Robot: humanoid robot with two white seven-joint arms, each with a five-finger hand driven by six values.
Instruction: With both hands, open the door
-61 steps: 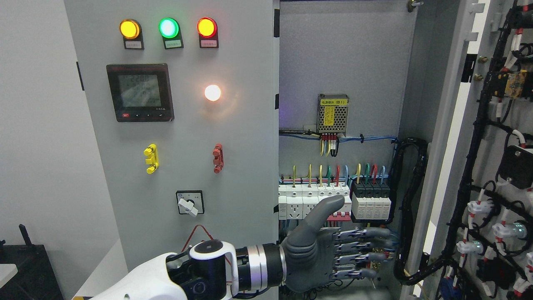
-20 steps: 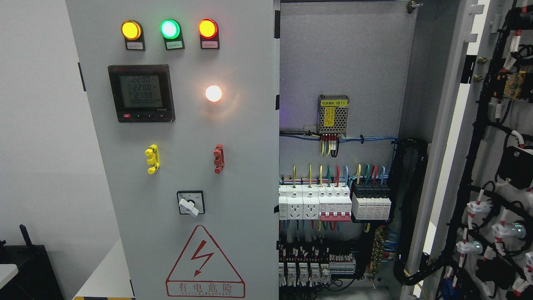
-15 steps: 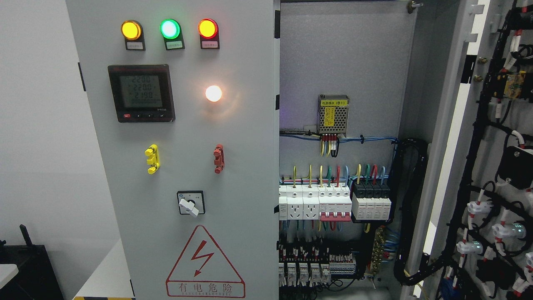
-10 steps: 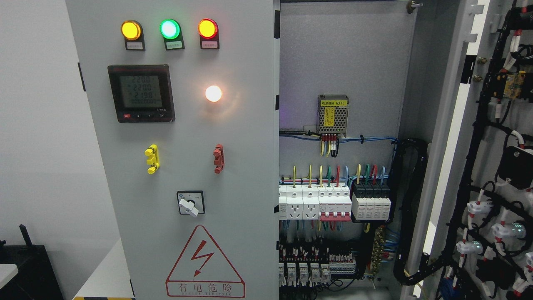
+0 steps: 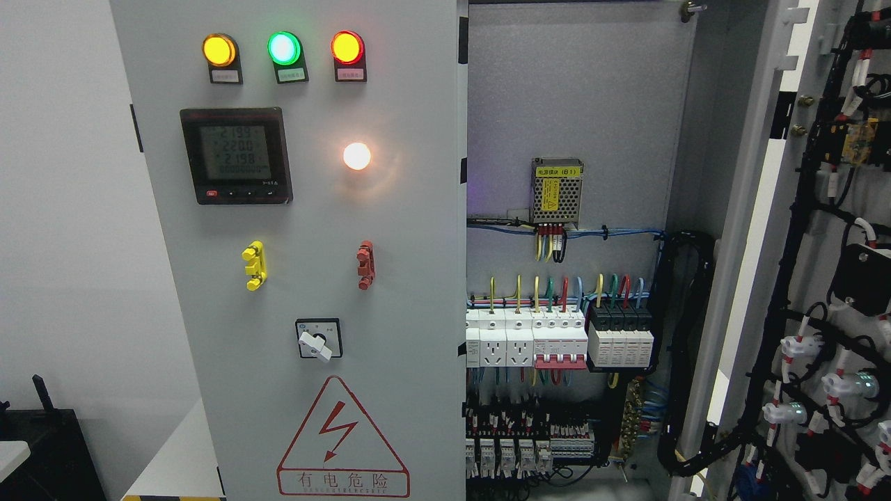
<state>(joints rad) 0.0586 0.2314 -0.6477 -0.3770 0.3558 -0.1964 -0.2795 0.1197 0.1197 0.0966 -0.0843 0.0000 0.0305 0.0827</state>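
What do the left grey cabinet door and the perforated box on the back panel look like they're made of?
The left grey cabinet door looks like painted sheet metal: flat, matte, with a soft glow around its white lamp. The small perforated box with the yellow label looks like bare punched metal, silvery and mesh-like. Neither is certain from sight alone.

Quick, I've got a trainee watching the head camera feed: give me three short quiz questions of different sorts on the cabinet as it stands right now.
1. True or false: the right door is swung open.
2. What colour is the middle lamp of the top three?
3. Which sits lower on the left door: (a) the meter or (b) the warning triangle?

Key: 1 true; 2 green; 3 b.
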